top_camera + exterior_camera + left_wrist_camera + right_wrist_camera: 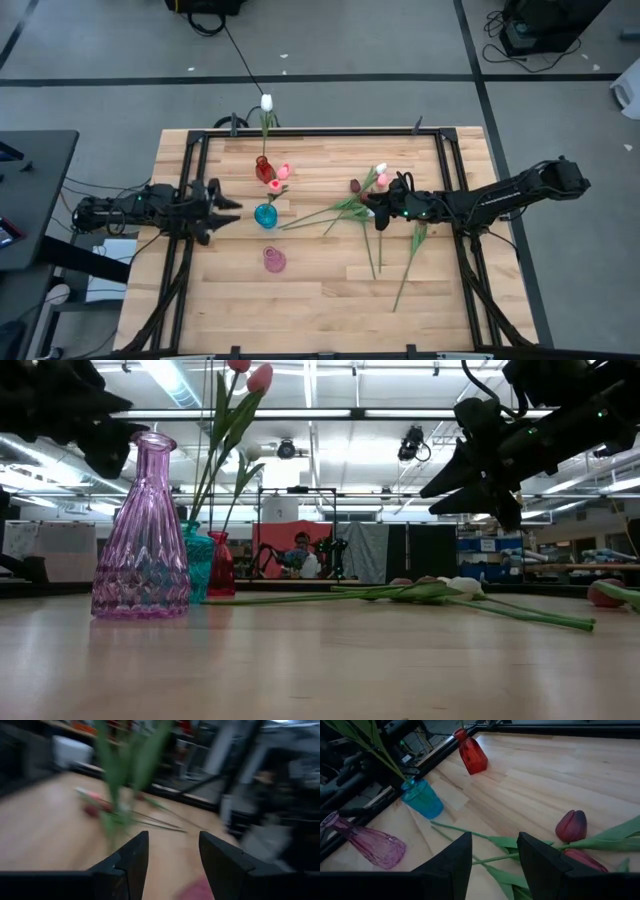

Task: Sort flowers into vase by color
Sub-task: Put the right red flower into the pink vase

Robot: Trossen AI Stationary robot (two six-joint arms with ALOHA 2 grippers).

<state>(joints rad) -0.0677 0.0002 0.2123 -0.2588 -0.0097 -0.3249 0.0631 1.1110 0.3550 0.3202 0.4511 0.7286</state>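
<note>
High view: loose flowers (352, 206) lie flat, stems pointing left.

Three vases (268, 215) stand left of the bench's (330, 290) centre, two holding flowers (266, 105). More flowers (345, 208) lie to their right, under the right gripper (368, 208). The left gripper (232, 211) hangs beside the vases.

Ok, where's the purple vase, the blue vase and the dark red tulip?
purple vase (141, 540), low view, its ribbed belly.
blue vase (422, 799), right wrist view, its side.
dark red tulip (571, 826), right wrist view, its head.
</note>
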